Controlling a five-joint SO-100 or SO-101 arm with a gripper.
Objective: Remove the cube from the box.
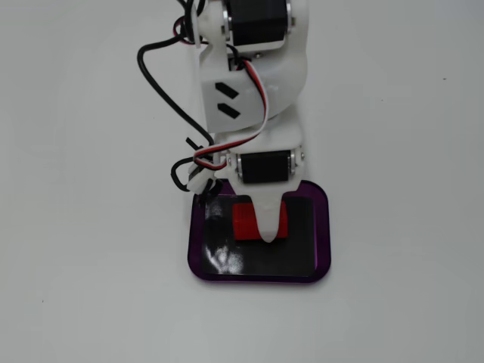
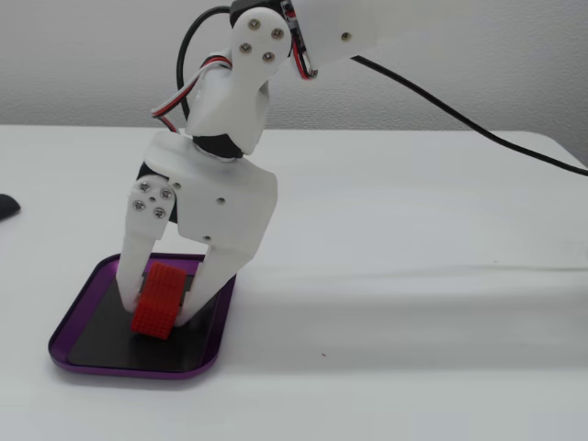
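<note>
White arm (image 1: 249, 76) reaches down into purple-rimmed box (image 2: 69, 354), black floor glossy. Fingers (image 2: 161, 308) clamped on red cube (image 2: 156, 301), one finger (image 2: 131, 266) either side; cube tilted, lower end at or just above box floor, inside box. In a fixed view a finger (image 1: 266, 223) covers the middle of cube (image 1: 243, 221). Black and red-white cables (image 1: 162, 91) loop beside arm. Dark object (image 2: 7, 206) at left edge, partly cut off. White worktop (image 2: 413, 303), plain pale wall (image 2: 92, 64) behind
</note>
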